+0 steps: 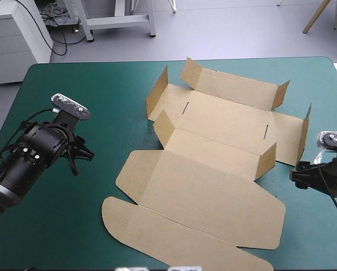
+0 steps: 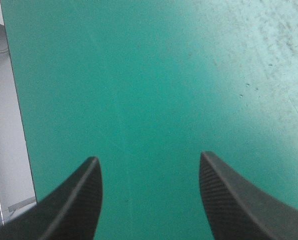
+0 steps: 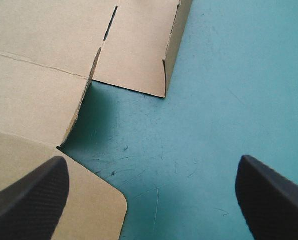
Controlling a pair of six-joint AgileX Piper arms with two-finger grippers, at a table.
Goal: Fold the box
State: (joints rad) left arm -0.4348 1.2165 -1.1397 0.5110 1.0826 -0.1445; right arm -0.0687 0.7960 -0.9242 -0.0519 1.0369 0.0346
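1. Plainly, at the left, the left pincer [image 1: 81, 158] hovers over the bare teal-green cover of the bench [image 1: 72, 79]. Its black fingers stand wide apart with nothing between them. Its wrist view shows only cover ahead, and the box is well apart from it.
2. The brown box [image 1: 213, 169] lies across the middle of the bench and reaches toward the right side. It is mostly a flat cut sheet.
3. On its far half we see the small corner flaps [image 1: 157, 93] standing up at a slant. None looks tucked, and the two narrow slots [image 1: 185, 107] in the base panel are empty.
4. The wide lid panel [image 1: 202, 197], with its rounded tabs, lies flat toward the bench's near edge.
5. At the right, the right pincer [image 3: 152, 159] hovers well above the bench beside the box's right edge, fingers spread apart and holding nothing. One finger looks near a rounded corner of the lid panel in the wrist view; it is well above it and does not touch.
6. We judge the task barely begun. The flaps look pre-bent along their creases, but the walls are not yet raised, and the flaps have yet to be turned in and tucked into the slots.
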